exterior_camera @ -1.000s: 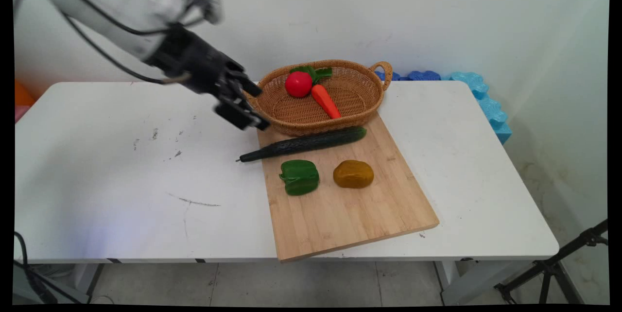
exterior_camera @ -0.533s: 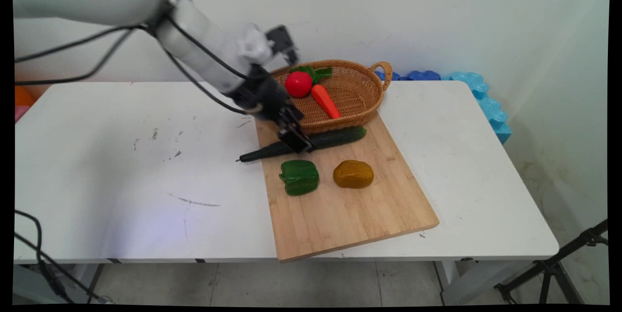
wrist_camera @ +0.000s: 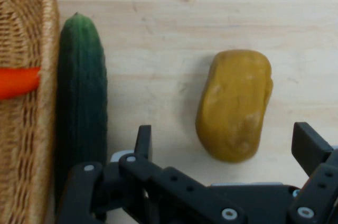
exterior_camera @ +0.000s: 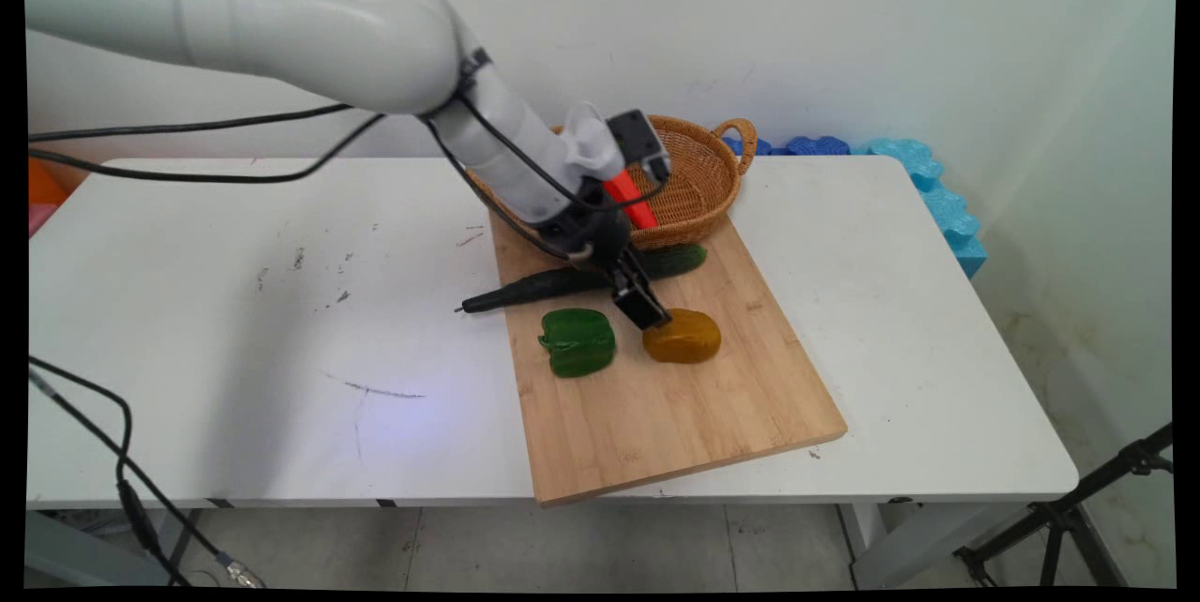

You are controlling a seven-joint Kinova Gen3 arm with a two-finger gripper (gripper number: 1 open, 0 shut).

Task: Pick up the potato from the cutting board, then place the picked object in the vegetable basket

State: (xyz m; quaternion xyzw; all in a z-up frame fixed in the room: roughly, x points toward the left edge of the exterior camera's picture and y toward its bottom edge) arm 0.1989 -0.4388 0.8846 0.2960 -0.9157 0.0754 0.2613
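White table (exterior_camera: 234, 349), bamboo cutting board (exterior_camera: 675, 414). Gripper (exterior_camera: 647, 311) spread wide above the yellow-brown potato (wrist_camera: 235, 105), which lies between cucumber (wrist_camera: 82, 108) and board edge. Judgement: centre both fingers astride potato before closing.

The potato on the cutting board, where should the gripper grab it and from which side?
Grip the potato across its narrow middle, coming straight down from above. It lies flat on the cutting board, clear of the cucumber and green pepper, so its long sides look free. The open gripper does not yet straddle its width.
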